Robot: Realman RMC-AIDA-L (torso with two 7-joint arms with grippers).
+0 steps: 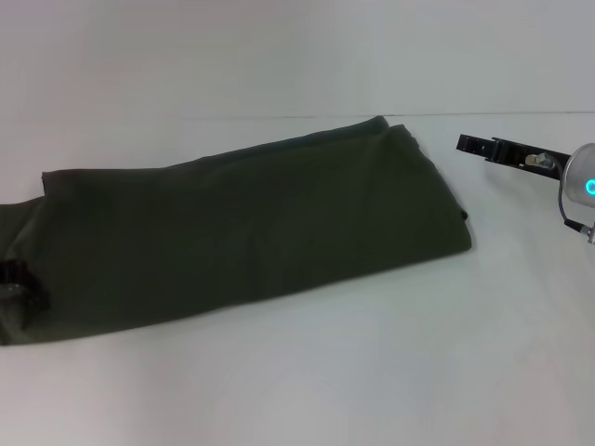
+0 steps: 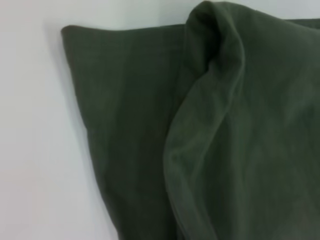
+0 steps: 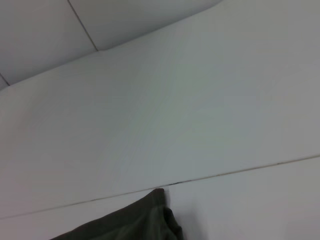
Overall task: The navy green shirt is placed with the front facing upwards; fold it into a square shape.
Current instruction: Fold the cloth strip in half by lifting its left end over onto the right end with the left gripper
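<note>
While only one navy green shirt (image 1: 251,223) lies on the white table (image 1: 372,372), it is folded into a long band whose long axis runs from the near left up toward the far right corner. At its left end the left gripper (image 1: 17,283) shows as a dark shape against the cloth, and I cannot tell how its fingers stand. Off the shirt's far right corner, the right gripper (image 1: 474,146) hovers apart from the cloth, its fingers narrow and holding nothing.

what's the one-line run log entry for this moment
shirt: folded long band on table | left gripper: at shirt's left end | right gripper: off cloth
</note>
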